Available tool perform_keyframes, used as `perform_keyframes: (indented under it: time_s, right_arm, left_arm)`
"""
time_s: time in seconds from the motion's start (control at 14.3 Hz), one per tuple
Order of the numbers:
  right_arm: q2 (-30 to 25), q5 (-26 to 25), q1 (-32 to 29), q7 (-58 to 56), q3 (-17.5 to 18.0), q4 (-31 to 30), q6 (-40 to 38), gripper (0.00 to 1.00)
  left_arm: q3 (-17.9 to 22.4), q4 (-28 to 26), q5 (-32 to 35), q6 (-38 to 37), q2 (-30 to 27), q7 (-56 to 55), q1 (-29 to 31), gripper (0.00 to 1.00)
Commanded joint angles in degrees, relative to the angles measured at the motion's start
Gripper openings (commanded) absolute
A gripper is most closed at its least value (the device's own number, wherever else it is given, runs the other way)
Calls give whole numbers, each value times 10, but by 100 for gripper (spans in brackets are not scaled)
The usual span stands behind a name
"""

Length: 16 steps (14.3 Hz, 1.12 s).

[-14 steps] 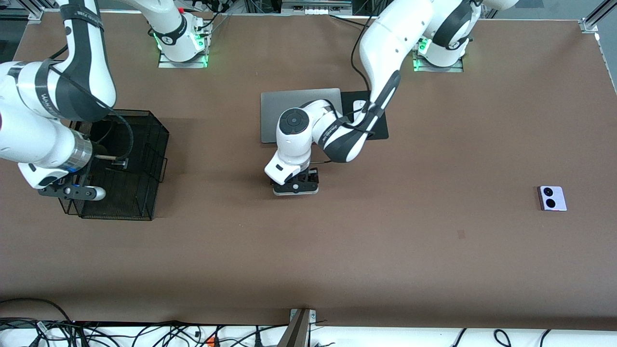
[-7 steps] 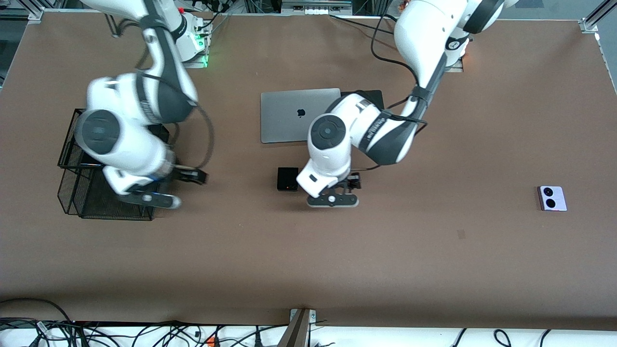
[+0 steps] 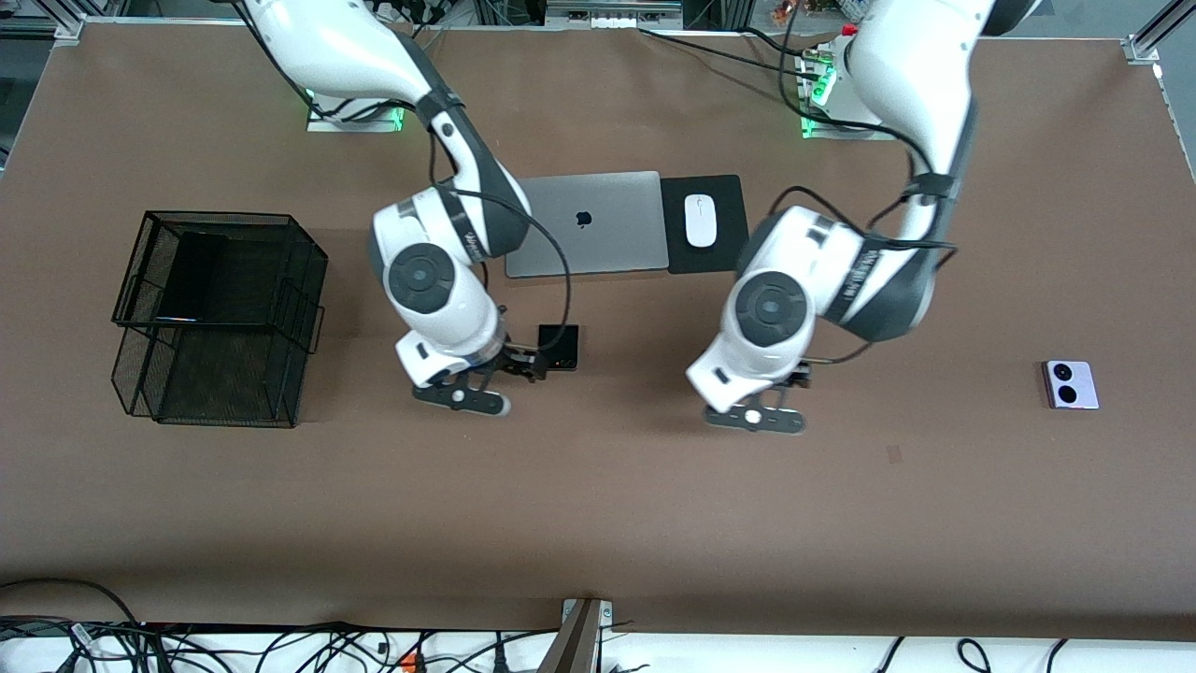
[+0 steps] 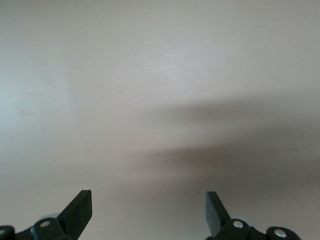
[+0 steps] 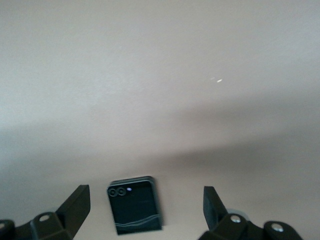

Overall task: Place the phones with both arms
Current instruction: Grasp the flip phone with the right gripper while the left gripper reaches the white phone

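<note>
Two fingers (image 5: 145, 210) spread (phone (image 5: 135, 205) between)

A grey laptop (image 3: 584, 222) lies closed near the worktop's (image 3: 598, 523) edge by the bases, a white mouse (image 3: 699, 221) on a black pad (image 3: 731, 254) just beside it. A black wire basket (image 3: 280, 280) sits toward the right arm's end.

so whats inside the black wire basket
The upper tier of the wire basket holds a long black phone. Through the mesh, nothing shows in the lower tier, though its part under the upper tier is covered.
</note>
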Motion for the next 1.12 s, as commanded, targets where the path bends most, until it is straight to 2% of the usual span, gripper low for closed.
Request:
perform_keyframes:
  time_s: [0.0, 0.28, 0.56, 0.77, 1.05]
  right_arm:
    - [53, 5, 26, 50, 0, 45, 38, 100]
    - [106, 5, 51, 67, 0, 46, 106, 100]
    - [107, -28, 57, 8, 0, 43, 77, 100]
    - [106, -31, 64, -27, 0, 35, 55, 100]
    - [105, -31, 69, -34, 0, 16, 55, 100]
  left_arm:
    - [-6, -91, 41, 5, -66, 43, 31, 100]
    - [-7, -168, 54, 42, -124, 142, 118, 100]
    - [-6, -197, 69, 78, -135, 156, 179, 100]
    - [-7, -248, 81, 140, -161, 232, 234, 100]
    - [-7, -293, 81, 220, -168, 300, 302, 100]
